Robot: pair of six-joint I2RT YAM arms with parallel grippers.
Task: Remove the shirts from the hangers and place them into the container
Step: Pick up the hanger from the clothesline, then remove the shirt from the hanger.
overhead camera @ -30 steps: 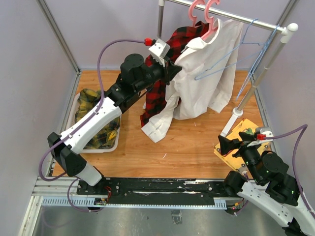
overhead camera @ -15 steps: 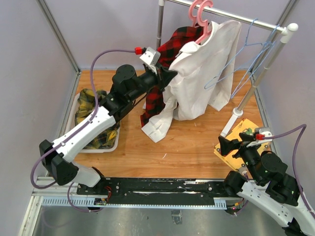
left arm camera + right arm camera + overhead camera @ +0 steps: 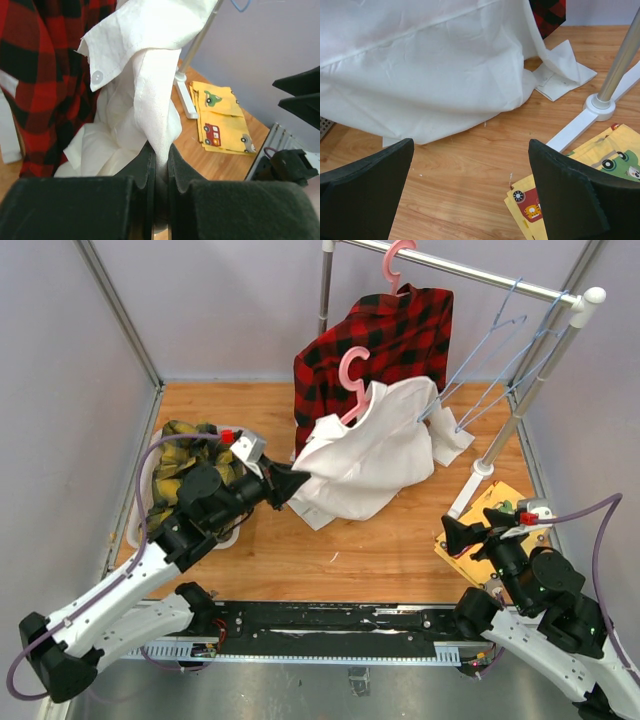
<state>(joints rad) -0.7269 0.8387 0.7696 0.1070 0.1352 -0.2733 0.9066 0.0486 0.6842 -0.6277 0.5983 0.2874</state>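
Observation:
My left gripper (image 3: 296, 483) (image 3: 159, 150) is shut on a fold of the white shirt (image 3: 372, 452) (image 3: 150, 85). The shirt hangs low over the floor, off the rail, with a pink hanger (image 3: 352, 378) still in its collar. The red-and-black plaid shirt (image 3: 385, 335) (image 3: 40, 75) hangs on a second pink hanger (image 3: 395, 262) on the rail. Two light-blue hangers (image 3: 492, 345) hang bare to its right. The white container (image 3: 148, 490) at the left holds the yellow-and-green plaid shirt (image 3: 190, 455). My right gripper (image 3: 458, 536) (image 3: 470, 167) is open near the white shirt's hem (image 3: 420, 65).
A yellow cloth with small patches (image 3: 492, 508) (image 3: 600, 185) (image 3: 220, 120) lies at the right by the rack's white base (image 3: 482, 468) (image 3: 598, 106). The rack's upright pole (image 3: 530, 390) rises there. Purple walls enclose the wooden floor.
My left arm pulled back down and left with the white shirt. The shirt and its pink hanger came off the rail, uncovering the red plaid shirt. The right arm stayed put.

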